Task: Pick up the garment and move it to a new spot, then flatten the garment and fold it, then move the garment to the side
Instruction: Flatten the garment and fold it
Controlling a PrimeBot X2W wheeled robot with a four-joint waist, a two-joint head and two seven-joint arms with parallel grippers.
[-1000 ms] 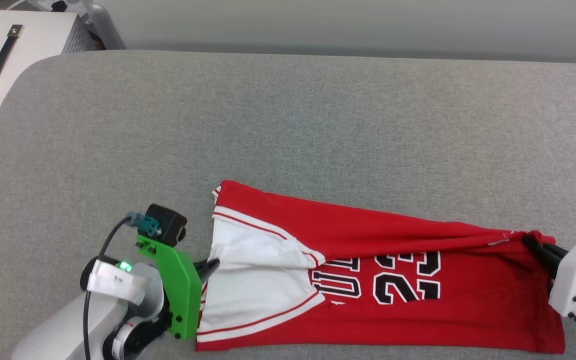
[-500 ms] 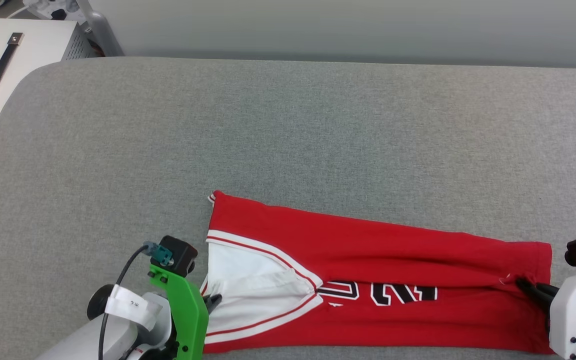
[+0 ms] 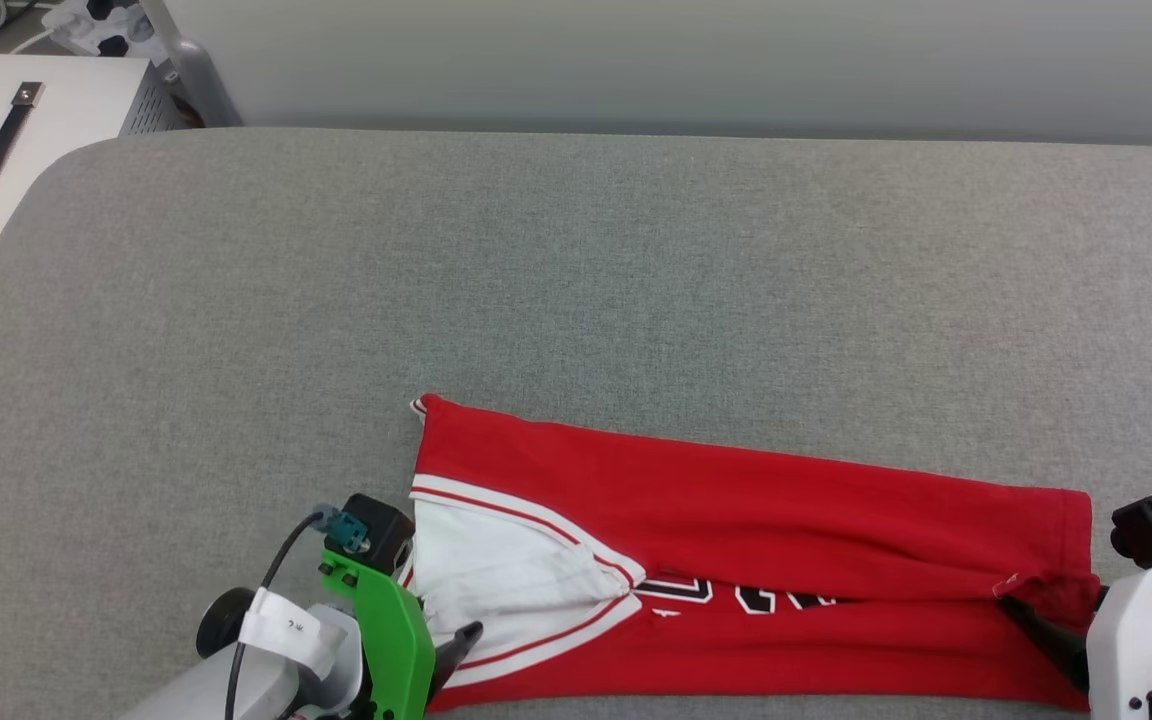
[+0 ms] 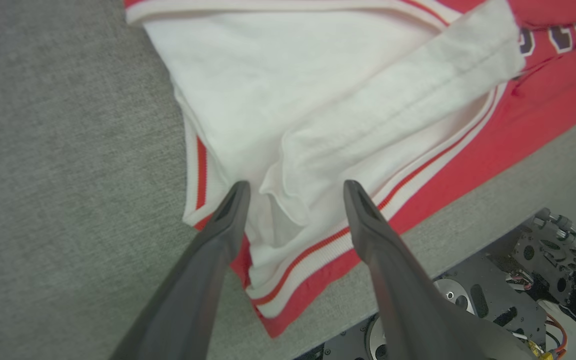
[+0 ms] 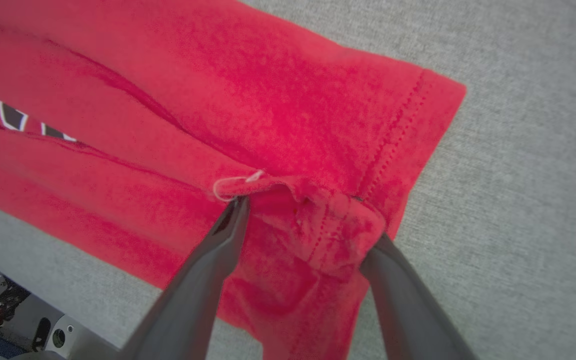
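The garment (image 3: 756, 500) lies on the grey padded table as a long strip folded lengthwise, with the white sleeve at the left and the red hem at the right. Only a sliver of the black print shows under the folded-over red layer. My left gripper (image 3: 456, 645) is open at the sleeve end; in the left wrist view its fingers straddle a ridge of white sleeve fabric (image 4: 318, 100), with the left gripper (image 4: 295, 187) gripping nothing. My right gripper (image 3: 1036, 625) is open at the hem corner. In the right wrist view the bunched red hem (image 5: 318, 220) sits loose between the fingers of the right gripper (image 5: 308, 220).
The grey table (image 3: 576, 280) stretches wide behind and to the left of the garment. A white box with a black handle (image 3: 26, 130) stands off the table's far left corner. The garment's near edge lies at the table's front edge, above my base (image 4: 518, 300).
Both grippers came toward the near edge, laying the red upper layer down over the print, then opened and let go of the fabric. The head camera also shifted slightly.
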